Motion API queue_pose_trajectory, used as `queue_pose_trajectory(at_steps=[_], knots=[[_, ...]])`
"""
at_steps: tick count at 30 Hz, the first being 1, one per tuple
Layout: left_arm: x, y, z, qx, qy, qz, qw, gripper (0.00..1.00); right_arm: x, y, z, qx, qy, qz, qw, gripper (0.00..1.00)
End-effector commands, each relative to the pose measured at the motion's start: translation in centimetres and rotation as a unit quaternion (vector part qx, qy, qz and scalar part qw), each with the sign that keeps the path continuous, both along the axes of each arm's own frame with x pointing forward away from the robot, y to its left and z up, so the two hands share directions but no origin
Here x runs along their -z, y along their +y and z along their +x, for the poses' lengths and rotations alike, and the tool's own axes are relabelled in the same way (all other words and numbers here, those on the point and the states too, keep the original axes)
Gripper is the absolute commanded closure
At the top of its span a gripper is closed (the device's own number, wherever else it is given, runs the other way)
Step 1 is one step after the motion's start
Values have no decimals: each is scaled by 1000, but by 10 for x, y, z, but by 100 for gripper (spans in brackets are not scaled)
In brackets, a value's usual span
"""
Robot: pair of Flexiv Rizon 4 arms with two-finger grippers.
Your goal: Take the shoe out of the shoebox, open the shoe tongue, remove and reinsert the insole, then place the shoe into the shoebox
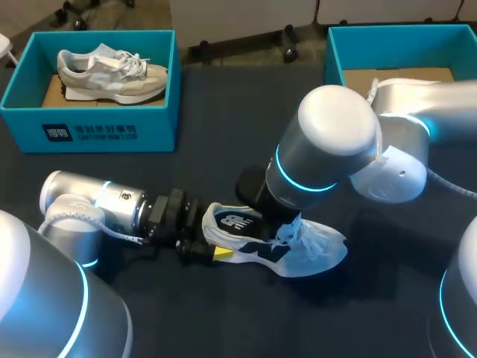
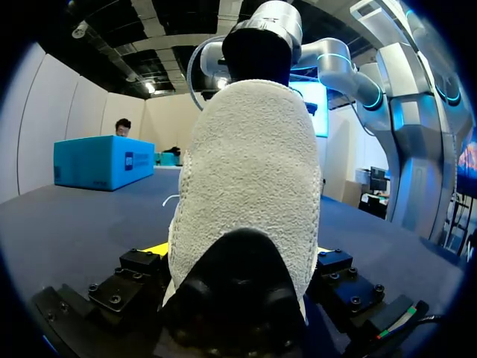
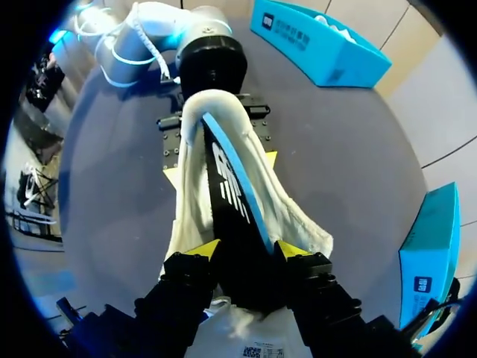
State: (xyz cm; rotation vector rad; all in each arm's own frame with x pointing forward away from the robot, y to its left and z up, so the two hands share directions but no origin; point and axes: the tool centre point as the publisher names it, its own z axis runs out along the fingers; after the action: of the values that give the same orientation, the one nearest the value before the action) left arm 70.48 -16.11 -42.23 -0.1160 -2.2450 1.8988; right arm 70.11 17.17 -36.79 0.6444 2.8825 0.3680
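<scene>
Right gripper (image 3: 246, 250) pinches the insole (image 3: 232, 195); left gripper (image 2: 238, 257) clamps the shoe (image 1: 277, 247) by its heel.
Shoe's lying on the table (image 1: 223, 321), its long axis running gripper to gripper, so I'd guess the insole slides along that line.

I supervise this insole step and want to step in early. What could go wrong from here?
1. The right gripper pinches the black insole with a blue edge; it may buckle or slip free.
2. The left gripper clamps only the heel of the white and navy sneaker, so a pull on the insole could twist the sneaker loose.
</scene>
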Motion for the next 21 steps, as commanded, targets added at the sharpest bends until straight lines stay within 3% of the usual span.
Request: queue_pose_trajectory(at_steps=[1,7,9,11,12,21], knots=[[3,-1,0,0,0,0,1000,100,21,2,10,-4,14,12,1000,54],[3,-1,0,0,0,0,1000,100,30,3,15,-6,34,18,999,59],[3,-1,0,0,0,0,1000,100,30,2,15,-7,38,21,999,73],[3,-1,0,0,0,0,1000,100,29,1,12,-6,44,20,999,98],[3,-1,0,0,0,0,1000,100,28,1,11,-7,45,20,999,100],[3,-1,0,0,0,0,1000,100,15,-8,-9,-14,62,30,998,100]])
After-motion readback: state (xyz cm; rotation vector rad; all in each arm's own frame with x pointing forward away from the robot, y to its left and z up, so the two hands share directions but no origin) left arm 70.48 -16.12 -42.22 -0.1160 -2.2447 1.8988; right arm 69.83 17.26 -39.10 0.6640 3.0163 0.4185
